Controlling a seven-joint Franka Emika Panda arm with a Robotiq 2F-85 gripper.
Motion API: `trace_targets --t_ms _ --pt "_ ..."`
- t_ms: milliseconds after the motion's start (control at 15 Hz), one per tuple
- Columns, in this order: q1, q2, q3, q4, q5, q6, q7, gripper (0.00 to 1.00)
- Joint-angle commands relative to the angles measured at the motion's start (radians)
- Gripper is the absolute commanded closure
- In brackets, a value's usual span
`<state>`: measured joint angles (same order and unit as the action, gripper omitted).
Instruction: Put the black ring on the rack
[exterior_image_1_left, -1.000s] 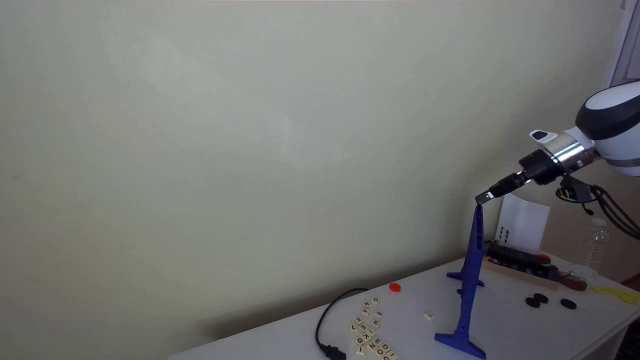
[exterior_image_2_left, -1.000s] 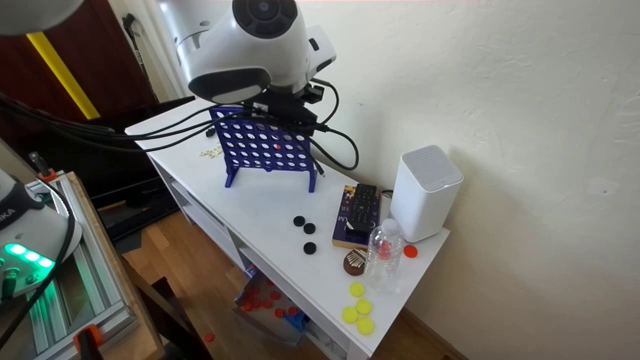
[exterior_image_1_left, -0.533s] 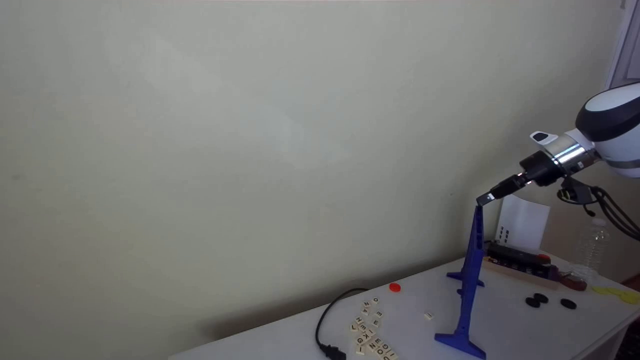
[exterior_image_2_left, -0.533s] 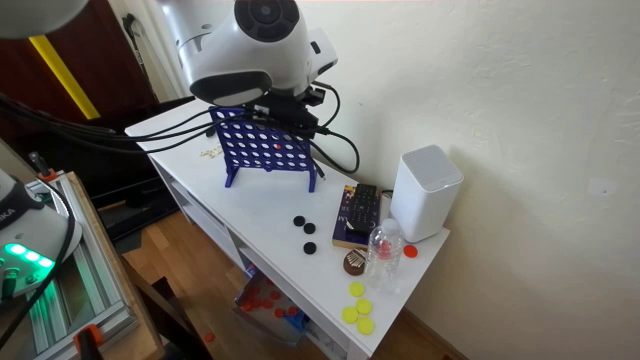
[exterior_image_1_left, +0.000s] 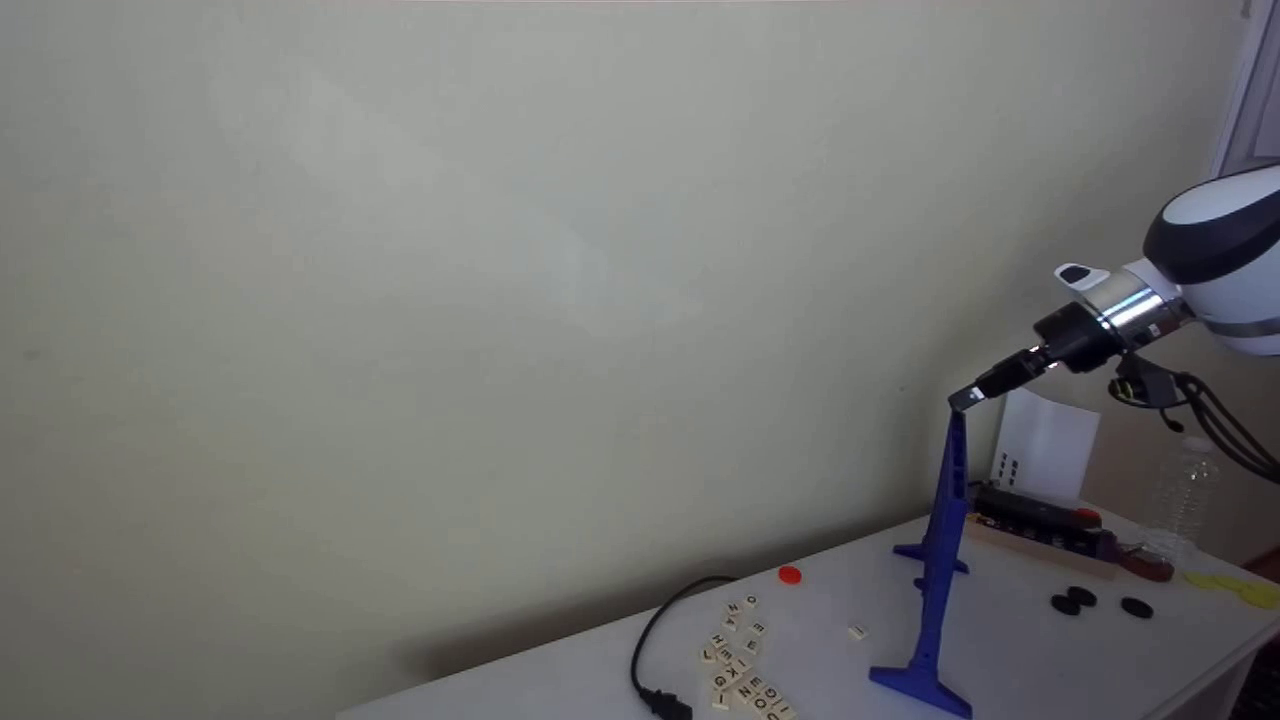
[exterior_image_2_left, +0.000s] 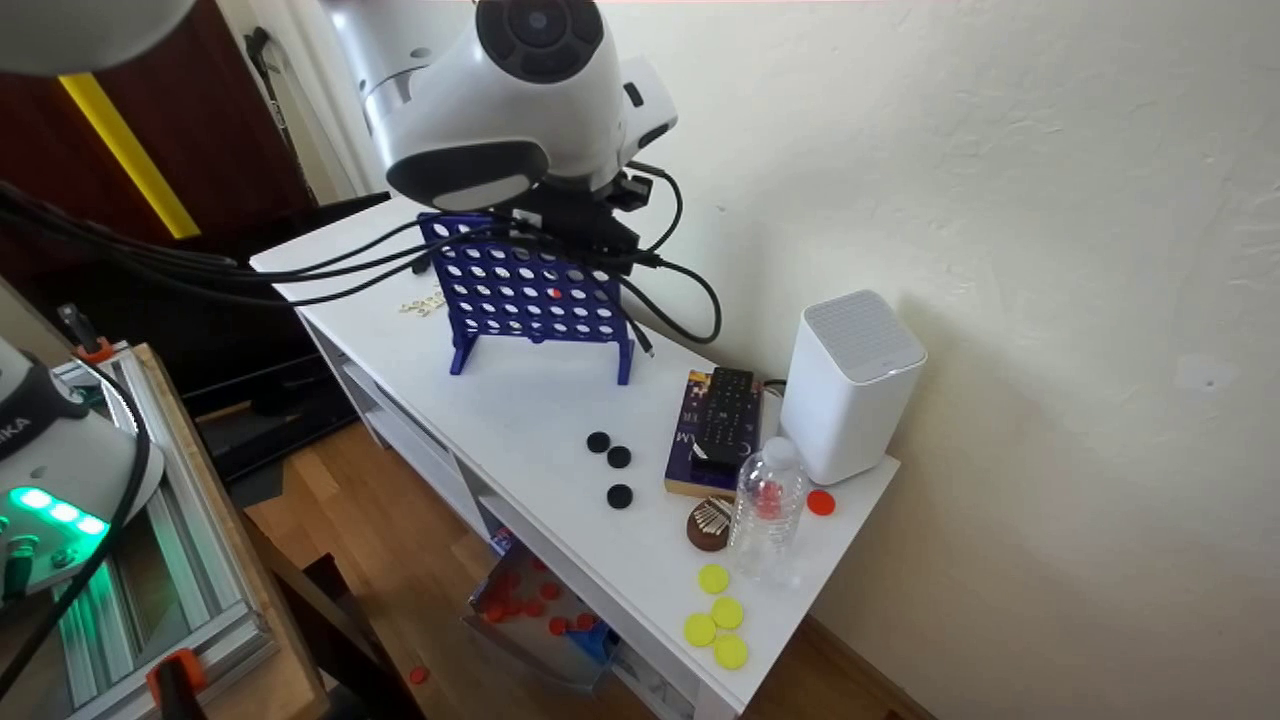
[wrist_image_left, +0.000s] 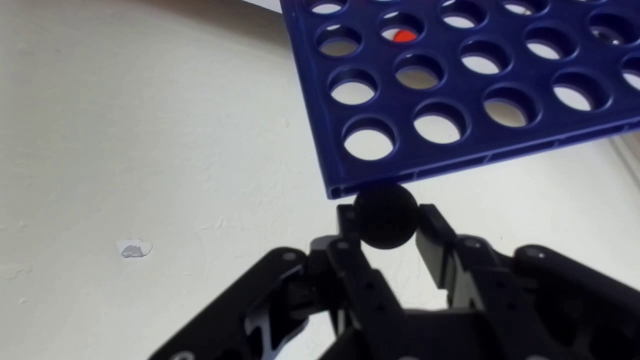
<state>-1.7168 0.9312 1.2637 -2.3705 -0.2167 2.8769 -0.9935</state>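
Disc (wrist_image_left: 385, 216) sits pinched in the gripper (wrist_image_left: 387, 220), just below centre in the wrist view, right at the rack (wrist_image_left: 462, 87), so I'd square it to the slot (wrist_image_left: 400, 179) before letting go tbh.

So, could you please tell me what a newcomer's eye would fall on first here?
Most likely the blue rack, an upright grid of round holes standing on the white table. In the wrist view, the tool holds a black disc at the rack's top edge, near one corner. In an exterior view, four bright yellow discs lie near an end of the table.
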Motion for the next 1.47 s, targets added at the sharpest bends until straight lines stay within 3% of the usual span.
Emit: trace_targets --t_ms 0,1400 --pt "0.008 0.024 -0.005 0.021 -0.003 -0.022 -0.022 0.90" --pt "0.007 0.013 -0.022 0.009 -0.001 -0.039 -0.021 0.90"
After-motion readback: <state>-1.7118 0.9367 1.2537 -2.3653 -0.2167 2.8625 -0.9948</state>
